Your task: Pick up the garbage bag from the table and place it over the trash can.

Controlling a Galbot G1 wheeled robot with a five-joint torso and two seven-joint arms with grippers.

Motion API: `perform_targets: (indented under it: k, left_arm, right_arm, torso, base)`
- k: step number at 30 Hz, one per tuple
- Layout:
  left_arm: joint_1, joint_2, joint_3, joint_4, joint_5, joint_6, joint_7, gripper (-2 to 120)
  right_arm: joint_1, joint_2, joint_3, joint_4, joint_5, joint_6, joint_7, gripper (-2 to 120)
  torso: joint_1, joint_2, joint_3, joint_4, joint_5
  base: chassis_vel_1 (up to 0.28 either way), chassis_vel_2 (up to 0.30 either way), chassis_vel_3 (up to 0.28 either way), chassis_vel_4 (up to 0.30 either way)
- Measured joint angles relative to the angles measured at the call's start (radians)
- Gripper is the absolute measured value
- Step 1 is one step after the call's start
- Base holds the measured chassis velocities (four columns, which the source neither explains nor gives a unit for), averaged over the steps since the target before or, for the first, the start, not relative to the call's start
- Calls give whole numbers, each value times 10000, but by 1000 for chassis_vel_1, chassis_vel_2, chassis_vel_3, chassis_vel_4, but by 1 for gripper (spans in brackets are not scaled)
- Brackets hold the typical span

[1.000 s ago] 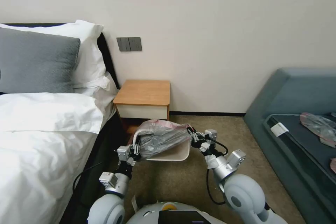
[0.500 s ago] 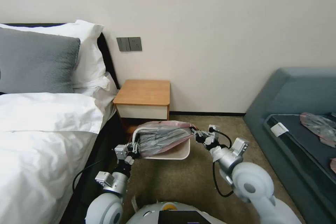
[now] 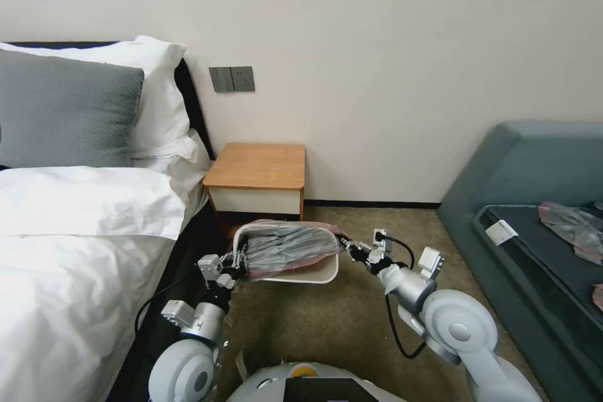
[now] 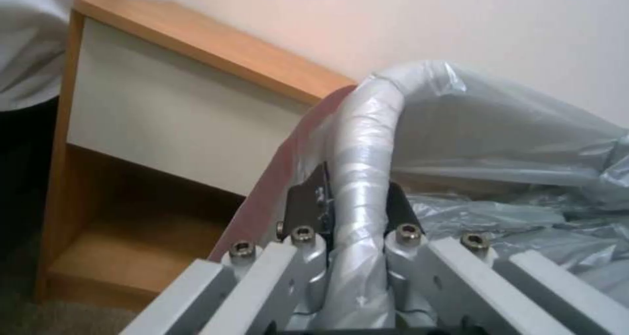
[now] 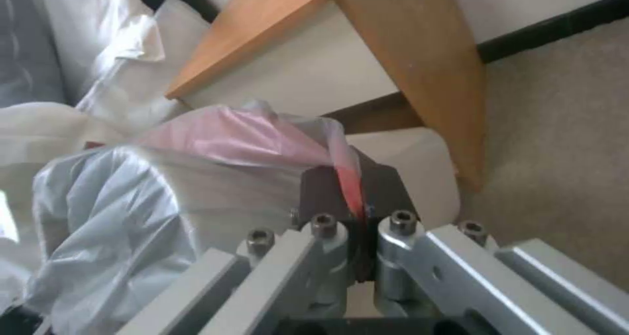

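Note:
The garbage bag (image 3: 286, 246), grey with a pink rim, is stretched flat across the top of the trash can (image 3: 311, 276), which my left gripper holds up off the carpet in front of the table (image 3: 257, 166). My left gripper (image 3: 237, 262) is shut on the bag at the can's left side. In the left wrist view the garbage bag (image 4: 367, 143) is wrapped over the can's curved rim between the left gripper's (image 4: 351, 197) fingers. My right gripper (image 3: 347, 245) is shut on the bag's right end. There the right gripper (image 5: 351, 192) pinches the pink rim next to the cream trash can (image 5: 410, 168).
A bed (image 3: 75, 251) with white sheets borders the left side, close to my left arm. A blue sofa (image 3: 534, 201) at the right carries loose plastic pieces (image 3: 575, 226). Open carpet (image 3: 320, 320) lies between me and the can.
Both grippers have spread the bag wider and lower. It now lies flatter over the can, its right end pulled down toward the rim. My right elbow has swung out to the right.

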Motion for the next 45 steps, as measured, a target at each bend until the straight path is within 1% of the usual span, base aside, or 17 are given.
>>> perform_targets:
  k: [1,3,5,8,12,14,16,19,21,23,24,26,29,35,39,43,45]
  left_arm:
    - [-28,0,-26,32,-70,22,-7,3]
    - [-101,-4,-58,78,-205,46,-50,3]
    - [-133,-7,-62,93,-280,77,-81,3]
    - [-229,-14,-62,97,-431,156,-177,3]
    - [-286,-15,-67,98,-484,186,-240,3]
    - [-357,-12,-116,124,-544,207,-321,3]
    - [-378,-11,-143,138,-556,217,-343,3]
    - [-453,-8,-237,154,-633,320,-481,3]
    - [-469,-5,-257,154,-657,350,-524,3]
    - [-520,9,-286,154,-677,392,-638,3]
    - [-520,9,-286,154,-677,392,-638,3]
    - [-577,19,-289,165,-672,412,-762,3]
    - [-614,23,-287,208,-576,417,-845,3]
    - [-654,21,-306,425,-167,388,-922,3]
    - [-668,21,-309,431,-121,382,-944,3]
    - [-682,21,-290,436,21,361,-1010,3]
    - [-668,22,-261,437,144,336,-1036,3]
  right_arm:
    - [-68,28,15,1,-2,-1,-107,0]
    - [-193,82,23,18,-101,1,-272,8]
    - [-261,118,10,37,-192,3,-311,11]
    - [-413,203,-119,51,-654,23,-408,25]
    - [-467,255,-182,55,-847,48,-426,34]
    - [-549,318,-244,102,-1004,61,-425,45]
    - [-605,342,-266,125,-1073,63,-425,48]
    - [-840,478,-354,180,-1473,63,-430,65]
    - [-901,527,-367,195,-1574,57,-435,68]
    - [-995,608,-386,226,-1811,23,-450,80]
    - [-995,608,-386,226,-1811,23,-450,80]
    - [-1050,671,-384,264,-1987,10,-450,89]
    - [-1145,769,-350,423,-2090,17,-343,97]
    - [-1759,1144,-370,962,-2829,394,217,100]
    - [-1971,1278,-400,982,-2792,592,638,100]
    - [-1931,1288,-470,983,-2007,850,784,100]
    - [-1807,1282,-575,984,-1325,1021,496,100]
  torso:
    - [0,0,0,-1,0]
    - [0,0,0,0,0]
    - [0,0,0,-1,-1]
    - [0,0,0,-1,0]
    - [0,0,0,0,-1]
    - [0,0,0,0,0]
    - [0,0,0,0,-1]
    - [0,0,0,0,0]
    - [0,0,0,-1,-1]
    - [0,0,0,0,0]
    - [0,0,0,0,0]
    - [0,0,0,0,1]
    - [0,0,0,0,0]
    - [0,0,0,-1,-1]
    - [0,0,0,-2,-1]
    - [0,0,0,-1,0]
    - [0,0,0,0,0]
  base:
    - [0,0,0,0]
    - [0,0,0,0]
    - [0,0,0,0]
    - [0,0,0,0]
    - [0,0,0,0]
    - [0,0,0,0]
    - [0,0,0,0]
    - [0,0,0,0]
    - [0,0,0,0]
    - [0,0,0,0]
    - [0,0,0,0]
    - [0,0,0,0]
    - [0,0,0,0]
    - [0,0,0,0]
    - [0,0,0,0]
    - [0,0,0,0]
    - [0,0,0,0]
